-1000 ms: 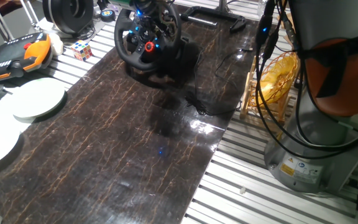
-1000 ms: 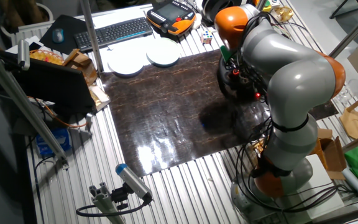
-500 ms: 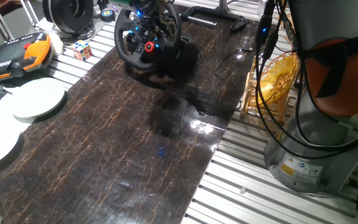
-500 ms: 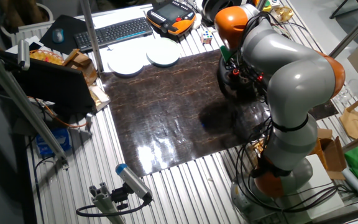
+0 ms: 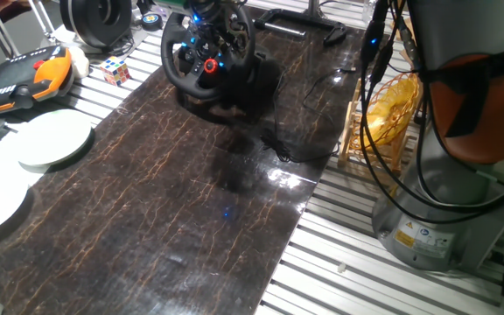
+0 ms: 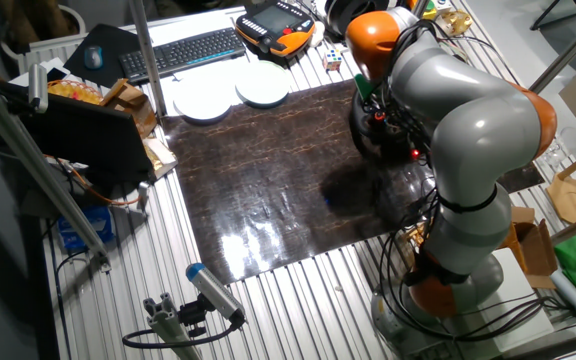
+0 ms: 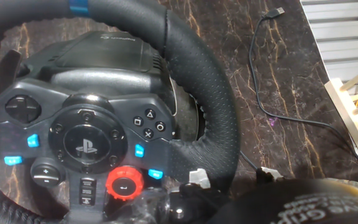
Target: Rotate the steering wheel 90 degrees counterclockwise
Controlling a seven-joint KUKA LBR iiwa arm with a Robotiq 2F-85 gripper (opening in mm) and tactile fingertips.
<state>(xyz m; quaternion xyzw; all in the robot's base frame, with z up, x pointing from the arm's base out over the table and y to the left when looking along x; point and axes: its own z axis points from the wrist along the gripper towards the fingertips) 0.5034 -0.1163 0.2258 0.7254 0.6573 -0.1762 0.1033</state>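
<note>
The steering wheel (image 5: pixel 206 54) is black with a thick rim and stands on its black base at the far end of the dark marble table (image 5: pixel 164 219). Its hub has a red knob and blue-lit buttons. My gripper (image 5: pixel 212 14) is at the right side of the rim, and its fingers are lost against the black wheel. In the other fixed view my arm covers most of the wheel (image 6: pixel 372 135). In the hand view the wheel (image 7: pixel 207 118) fills the left two thirds of the frame, hub upright, with a blue stripe at the rim's top. A blurred dark shape crosses the bottom edge.
Two white plates (image 5: pixel 53 140) lie at the table's left edge. An orange-black pendant (image 5: pixel 24 74), a Rubik's cube (image 5: pixel 116 70) and a black hollow ring (image 5: pixel 94 17) are behind them. A black cable (image 5: pixel 291 153) trails right of the wheel. A yellow wire basket (image 5: pixel 390 105) stands by my base (image 5: pixel 444 210).
</note>
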